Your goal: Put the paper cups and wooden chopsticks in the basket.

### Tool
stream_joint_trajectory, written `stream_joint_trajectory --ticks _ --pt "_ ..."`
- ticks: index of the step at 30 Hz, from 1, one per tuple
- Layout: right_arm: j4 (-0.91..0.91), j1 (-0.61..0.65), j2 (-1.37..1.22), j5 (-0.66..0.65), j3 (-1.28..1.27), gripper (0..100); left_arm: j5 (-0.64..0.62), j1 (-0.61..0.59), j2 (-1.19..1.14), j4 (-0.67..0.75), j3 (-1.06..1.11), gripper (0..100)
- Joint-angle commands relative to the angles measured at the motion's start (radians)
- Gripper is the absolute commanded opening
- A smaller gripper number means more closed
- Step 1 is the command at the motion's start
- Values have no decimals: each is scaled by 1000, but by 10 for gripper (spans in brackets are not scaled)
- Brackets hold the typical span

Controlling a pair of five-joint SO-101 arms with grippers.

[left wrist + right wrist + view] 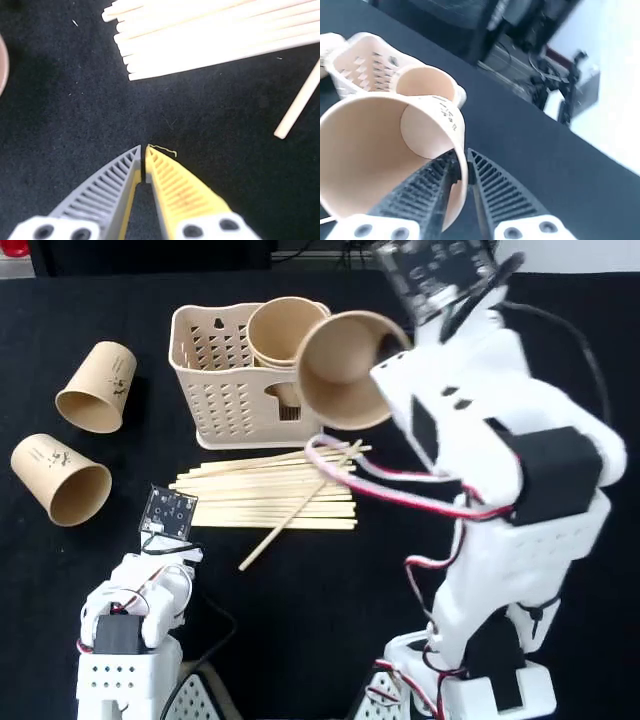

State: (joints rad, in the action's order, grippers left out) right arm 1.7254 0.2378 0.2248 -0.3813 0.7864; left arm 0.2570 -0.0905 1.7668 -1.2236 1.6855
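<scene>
My right gripper (461, 151) is shut on the wall of a paper cup (375, 145), one finger inside and one outside. In the high view that cup (345, 370) hangs tilted, mouth toward the camera, just right of the cream basket (225, 375). Another cup (285, 330) stands in the basket's right end. Two more cups (97, 387) (60, 480) lie on their sides at the left. Wooden chopsticks (270, 495) lie piled in front of the basket. My left gripper (144, 150) is shut and holds nothing, low over the black cloth just short of the chopstick ends (210, 40).
One chopstick (295, 510) lies diagonally across the pile, its end sticking out toward the front. The right arm's body (520, 500) and red and white cables (400, 485) hang over the pile's right end. Black cloth covers the table.
</scene>
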Motion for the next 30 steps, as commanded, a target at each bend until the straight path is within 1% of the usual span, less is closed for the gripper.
stream_joint_trajectory --ticks 1,6,13,30 --pt "-40 64 25 12 16 11 -2 4 11 5 16 30" --pt "-126 75 -35 69 -35 11 -2 4 11 5 16 30" --pt "-201 77 -133 66 5 11 -2 4 11 5 16 30" --pt "-298 71 -326 58 4 11 -2 4 11 5 16 30"
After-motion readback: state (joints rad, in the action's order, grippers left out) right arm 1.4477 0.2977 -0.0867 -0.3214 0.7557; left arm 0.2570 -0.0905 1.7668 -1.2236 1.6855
